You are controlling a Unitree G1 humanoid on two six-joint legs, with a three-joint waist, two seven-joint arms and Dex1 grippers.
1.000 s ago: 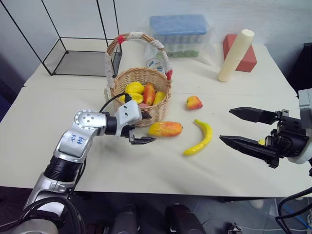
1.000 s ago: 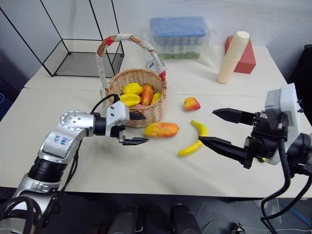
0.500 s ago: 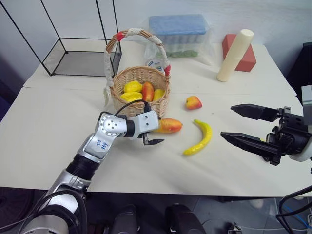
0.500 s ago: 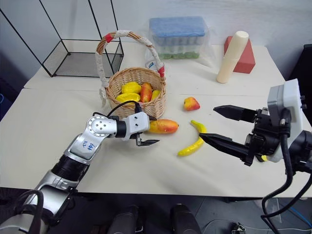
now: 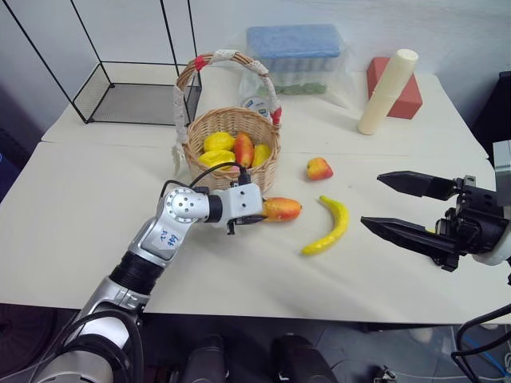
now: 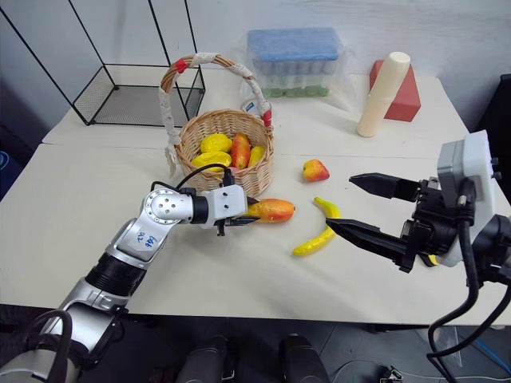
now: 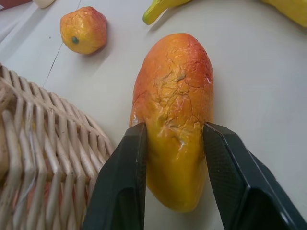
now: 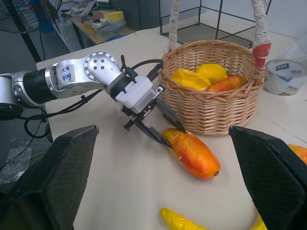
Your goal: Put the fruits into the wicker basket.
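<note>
Showing the head views first: wicker basket (image 5: 231,148) sits at centre of the counter (image 5: 80,207), w/ several fruits already inside — two yellow ones (image 5: 219,143), a red-orange one (image 5: 243,149), another yellow at the rim. At least four fruits are outside it: mango (image 5: 281,209) just in front of the basket wall, banana (image 5: 326,226) to its right, apple (image 5: 318,168) further back, another yellow one mostly hidden behind the right tool. Judged approx. half done; at least four pieces left. Left tool (image 5: 254,214) reaches the mango's near end; its black fingers are largely masked by the white wrist housing here, so grip can't be read from these views. Right tool (image 5: 403,209) hangs above the counter's right side, jaws spread wide, empty, well apart from the banana. Background items — blue-lidded box (image 5: 292,49), cream cylinder (image 5: 386,90), red block (image 5: 393,85), wire cage (image 5: 128,72) — not part of the job.

Left wrist view: fingers (image 7: 121,182) press both flanks of the mango (image 7: 175,110), i.e. clenched on it; fruit appears to lie on the counter, not lifted. Basket weave (image 7: 43,163) just beside. Banana (image 7: 163,7) cut off by frame edge; apple (image 7: 83,29) whole.

Right wrist view: own fingers (image 8: 50,179) wide apart, nothing between. Left tool (image 8: 165,133) seen at the mango (image 8: 192,152); contact pts small, hard to resolve. Basket contents partly hidden by the rim; count inside uncertain.
</note>
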